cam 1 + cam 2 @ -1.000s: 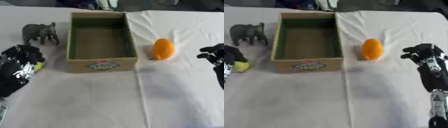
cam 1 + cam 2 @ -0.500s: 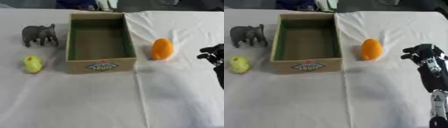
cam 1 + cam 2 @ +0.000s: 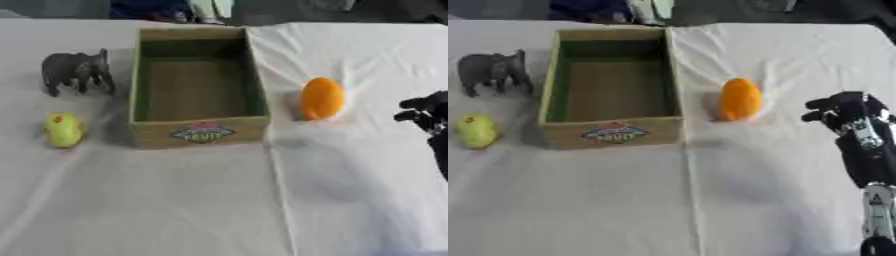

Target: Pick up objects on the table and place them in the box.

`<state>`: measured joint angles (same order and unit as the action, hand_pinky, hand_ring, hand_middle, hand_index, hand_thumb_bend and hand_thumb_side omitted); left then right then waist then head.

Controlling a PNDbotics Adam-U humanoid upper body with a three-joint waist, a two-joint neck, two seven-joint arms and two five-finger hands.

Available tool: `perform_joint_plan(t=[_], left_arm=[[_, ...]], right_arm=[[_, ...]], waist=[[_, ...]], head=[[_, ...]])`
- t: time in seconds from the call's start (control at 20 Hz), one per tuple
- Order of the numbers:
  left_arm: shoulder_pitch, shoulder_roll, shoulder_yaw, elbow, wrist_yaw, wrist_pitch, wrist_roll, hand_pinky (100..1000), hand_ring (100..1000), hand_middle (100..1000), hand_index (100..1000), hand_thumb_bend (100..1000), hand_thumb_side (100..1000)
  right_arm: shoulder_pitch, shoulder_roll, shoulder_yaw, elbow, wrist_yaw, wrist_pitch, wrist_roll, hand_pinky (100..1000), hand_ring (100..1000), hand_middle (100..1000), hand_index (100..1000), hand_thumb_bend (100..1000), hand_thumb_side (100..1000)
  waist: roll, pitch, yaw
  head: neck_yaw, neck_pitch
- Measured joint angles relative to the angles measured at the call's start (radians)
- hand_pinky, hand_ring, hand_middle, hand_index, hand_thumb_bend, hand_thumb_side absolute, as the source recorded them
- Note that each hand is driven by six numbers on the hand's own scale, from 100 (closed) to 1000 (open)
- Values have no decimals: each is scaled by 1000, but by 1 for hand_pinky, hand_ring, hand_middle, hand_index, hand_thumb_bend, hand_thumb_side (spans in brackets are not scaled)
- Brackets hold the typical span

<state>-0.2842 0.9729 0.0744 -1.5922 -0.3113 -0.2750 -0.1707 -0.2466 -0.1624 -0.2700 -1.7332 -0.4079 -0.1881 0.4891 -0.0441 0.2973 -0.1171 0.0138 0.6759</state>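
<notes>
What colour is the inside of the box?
Green walls inside the box, clearest in the left eye view.

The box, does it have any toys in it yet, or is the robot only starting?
Only starting. The box is empty. The grey elephant and the yellow fruit sit on the cloth to its left, and the orange fruit to its right. The right hand holds nothing, beside the orange fruit. All three remain to be put in.

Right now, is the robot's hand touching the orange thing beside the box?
Apart. The right eye view shows white cloth between the right hand and the orange thing, which lies alone right of the box.
</notes>
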Motion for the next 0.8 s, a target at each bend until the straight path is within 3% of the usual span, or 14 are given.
perform_joint_plan(t=[0.45,0.8], left_arm=[[-16,-16,-105,41,-20,-39,-144,680,629,607,783,349,361],[-45,-51,-154,68,-57,-38,-194,666,610,586,765,357,368]], right_arm=[[0,0,6,0,0,4,4,614,683,522,642,100,416],[-1,0,7,0,0,3,7,614,683,522,641,100,416]], waist=[[0,0,-6],[-1,0,-7]], head=[[3,0],[8,0]])
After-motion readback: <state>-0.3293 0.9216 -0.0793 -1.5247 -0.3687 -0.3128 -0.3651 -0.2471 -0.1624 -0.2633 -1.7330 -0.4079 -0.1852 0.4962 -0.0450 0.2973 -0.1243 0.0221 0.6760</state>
